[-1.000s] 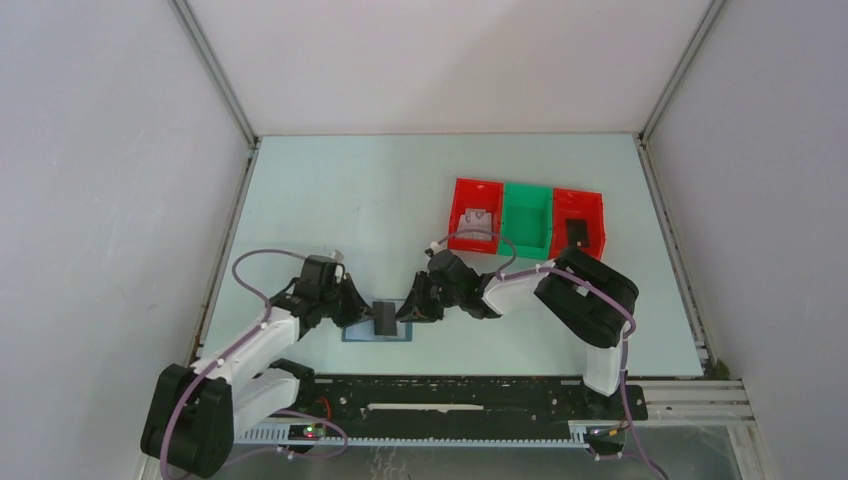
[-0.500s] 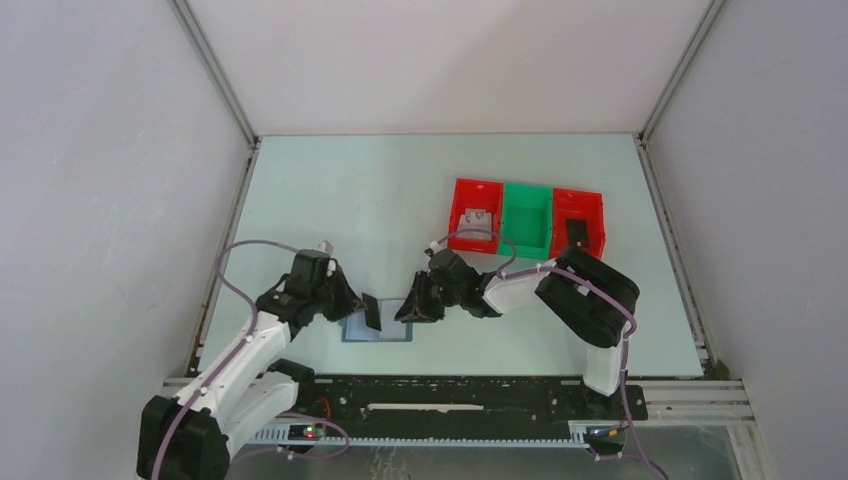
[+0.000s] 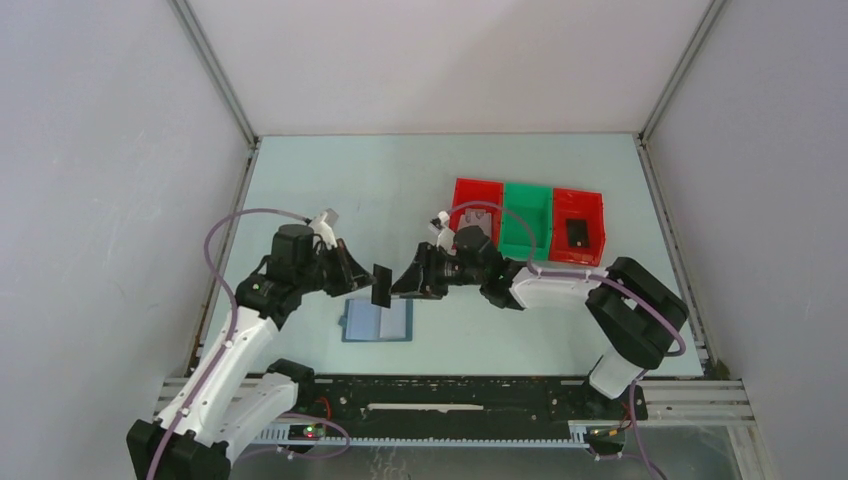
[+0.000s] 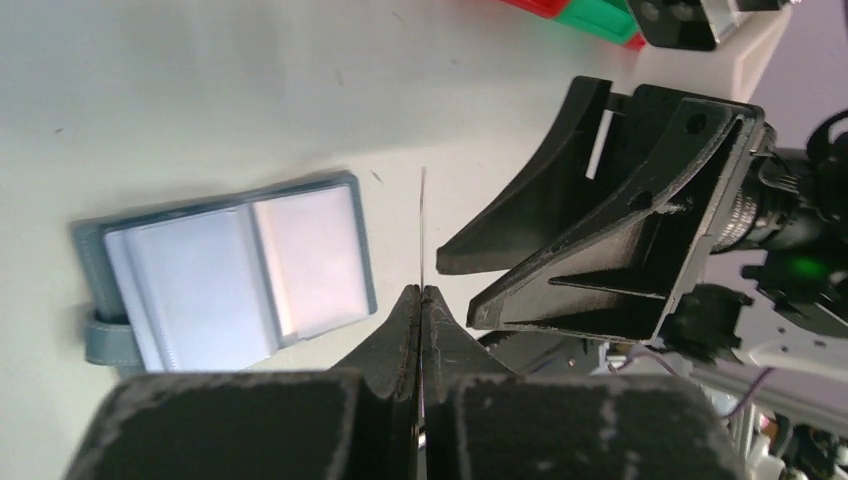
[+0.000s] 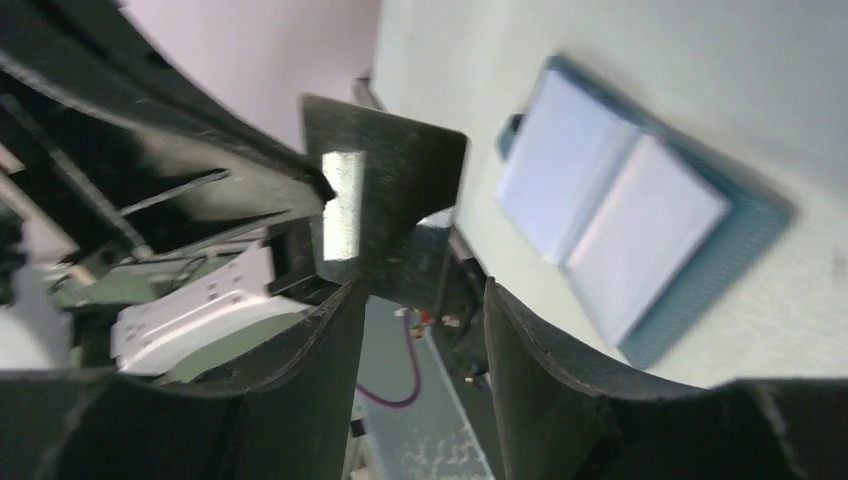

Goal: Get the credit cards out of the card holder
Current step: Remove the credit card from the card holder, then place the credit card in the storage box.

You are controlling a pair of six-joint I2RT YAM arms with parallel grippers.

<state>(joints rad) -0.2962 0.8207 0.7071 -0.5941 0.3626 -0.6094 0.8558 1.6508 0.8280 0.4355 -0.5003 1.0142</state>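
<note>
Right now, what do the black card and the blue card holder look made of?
The black card: probably rigid plastic, matte with a shiny silver patch; edge-on it shows as a straight thin line. The card holder: apparently soft faux leather or rubbery fabric, with smooth pale lining and rounded edges.

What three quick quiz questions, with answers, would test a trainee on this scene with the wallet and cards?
1. True or false: the left claw is shut on a black card.
2. The card holder is: A lying open flat on the table; B folded shut; C standing on edge.
3. Fill in: the jaws of the right claw stand ____.
Key: 1 true; 2 A; 3 open.
</note>
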